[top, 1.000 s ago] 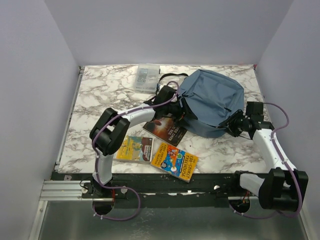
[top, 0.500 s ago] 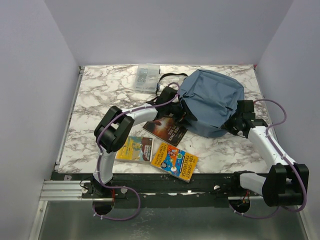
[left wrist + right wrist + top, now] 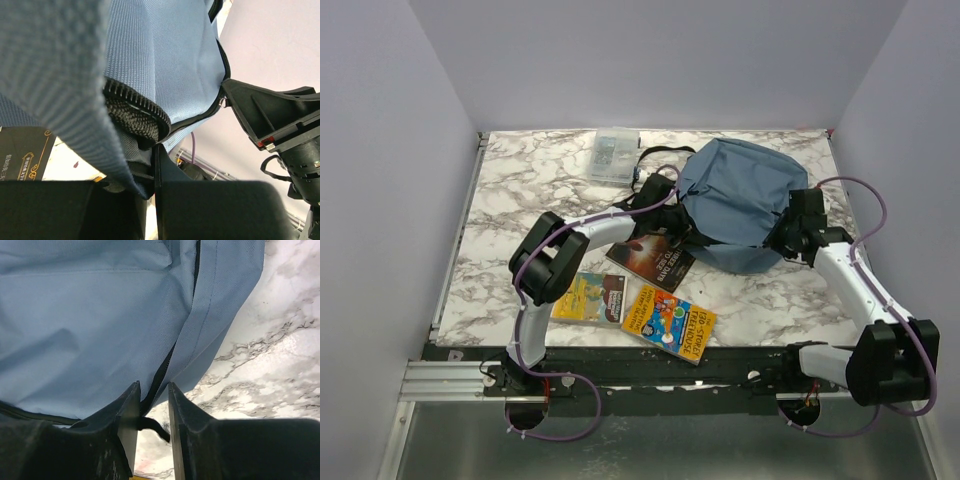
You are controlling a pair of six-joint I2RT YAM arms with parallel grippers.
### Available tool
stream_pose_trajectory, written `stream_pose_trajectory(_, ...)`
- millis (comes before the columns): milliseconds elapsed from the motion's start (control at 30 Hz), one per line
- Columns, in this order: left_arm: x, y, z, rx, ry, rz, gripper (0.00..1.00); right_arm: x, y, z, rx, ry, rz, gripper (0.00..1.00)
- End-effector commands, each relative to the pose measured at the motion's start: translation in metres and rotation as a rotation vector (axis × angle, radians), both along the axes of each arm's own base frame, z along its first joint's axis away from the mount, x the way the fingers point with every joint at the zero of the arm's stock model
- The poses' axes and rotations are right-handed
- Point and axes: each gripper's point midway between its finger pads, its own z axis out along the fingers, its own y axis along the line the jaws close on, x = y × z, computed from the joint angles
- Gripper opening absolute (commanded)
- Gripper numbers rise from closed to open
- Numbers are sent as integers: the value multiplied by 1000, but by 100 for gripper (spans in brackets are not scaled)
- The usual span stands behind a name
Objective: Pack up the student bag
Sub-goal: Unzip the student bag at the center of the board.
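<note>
Blue fabric student bag [image 3: 740, 200] lies at the bench's [image 3: 520, 190] far right. Left fingers [image 3: 150, 165] pinch its zippered edge. Right fingers [image 3: 150, 400], narrow, straddle a black zip pull. Step: opening the bag. Next: draw the zip, spread the mouth for the 3 books [image 3: 668, 320].

Three books [image 3: 650, 272] crowd the student bag's [image 3: 740, 200] near-left side.

The right gripper [image 3: 786, 237] now sits higher along the right side of the student bag [image 3: 740, 195], nearer its top, its jaws narrowed around a black zip pull. The left gripper [image 3: 150, 165] closes on the bag's left edge, pinching blue fabric. The bag's lower edge draws in slightly.
</note>
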Motion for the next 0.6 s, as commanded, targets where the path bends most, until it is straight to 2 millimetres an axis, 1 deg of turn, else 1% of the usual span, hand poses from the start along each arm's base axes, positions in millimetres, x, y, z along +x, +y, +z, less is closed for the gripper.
stream_pose_trajectory(0, 11, -4, 7, -17, -43, 0, 7, 6, 4, 4, -34, -3, 60, 33)
stream_pose_trajectory(133, 10, -4, 5, -14, -39, -2, 5, 8, 7, 11, -68, -17, 76, 35)
stream_pose_trajectory(400, 9, -4, 5, -16, -36, -9, 1, 8, 7, 15, -178, -10, 83, 32)
stream_pose_trajectory(567, 7, -4, 3, -15, -30, -11, 1, 6, 6, 21, -217, 9, 90, 36)
